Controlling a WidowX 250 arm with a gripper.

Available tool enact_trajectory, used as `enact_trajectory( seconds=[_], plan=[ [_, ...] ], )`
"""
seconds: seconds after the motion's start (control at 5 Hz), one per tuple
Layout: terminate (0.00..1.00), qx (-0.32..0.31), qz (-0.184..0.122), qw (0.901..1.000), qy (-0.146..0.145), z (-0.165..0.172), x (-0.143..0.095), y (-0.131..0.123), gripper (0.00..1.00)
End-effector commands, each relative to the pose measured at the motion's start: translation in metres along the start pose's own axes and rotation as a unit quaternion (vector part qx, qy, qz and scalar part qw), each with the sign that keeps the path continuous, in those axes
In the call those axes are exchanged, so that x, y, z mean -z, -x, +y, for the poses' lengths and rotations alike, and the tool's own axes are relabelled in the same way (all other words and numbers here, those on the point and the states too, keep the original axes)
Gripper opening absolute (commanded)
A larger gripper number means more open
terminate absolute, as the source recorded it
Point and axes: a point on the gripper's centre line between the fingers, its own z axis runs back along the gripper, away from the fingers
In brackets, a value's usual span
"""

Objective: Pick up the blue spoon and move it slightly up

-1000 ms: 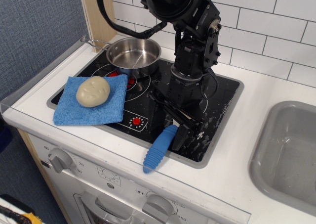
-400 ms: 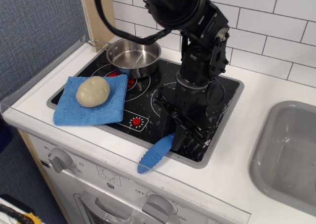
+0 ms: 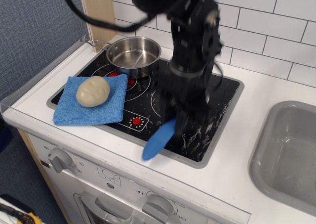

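The blue spoon point(image 3: 159, 139) shows only its thick bright-blue handle, which slants down and to the left over the front edge of the black hob point(image 3: 224, 98). Its upper end is hidden behind my gripper. My gripper point(image 3: 181, 121) points down over the front middle of the hob and is shut on the upper end of the spoon. The handle looks lifted off the surface. The arm and spoon are motion-blurred.
A steel pot point(image 3: 134, 53) stands at the hob's back left. A flat blue cloth point(image 3: 91, 104) with a beige potato-like lump point(image 3: 93, 91) lies at the front left. A grey sink point(image 3: 291, 150) is at the right. A tiled wall is behind.
The gripper has risen and shifted slightly with the spoon in it. The handle's lower tip has come up off the front edge of the counter.
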Motion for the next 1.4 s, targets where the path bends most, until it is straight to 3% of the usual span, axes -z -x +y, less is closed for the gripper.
enact_trajectory(
  seconds=[0.0, 0.4, 0.6, 0.8, 1.2],
  plan=[
    [0.0, -0.054, -0.045, 0.9974, 0.019, 0.014, -0.025, -0.052, 0.0],
    [0.0, -0.094, 0.006, 0.9951, 0.03, 0.028, 0.0, -0.11, 0.0],
    [0.0, -0.106, 0.008, 0.9937, 0.034, 0.036, 0.003, -0.127, 0.0],
    [0.0, -0.114, 0.009, 0.993, 0.029, 0.044, 0.005, -0.135, 0.0],
    [0.0, -0.098, 0.018, 0.9949, 0.017, 0.035, 0.009, -0.112, 0.0]
  ],
)
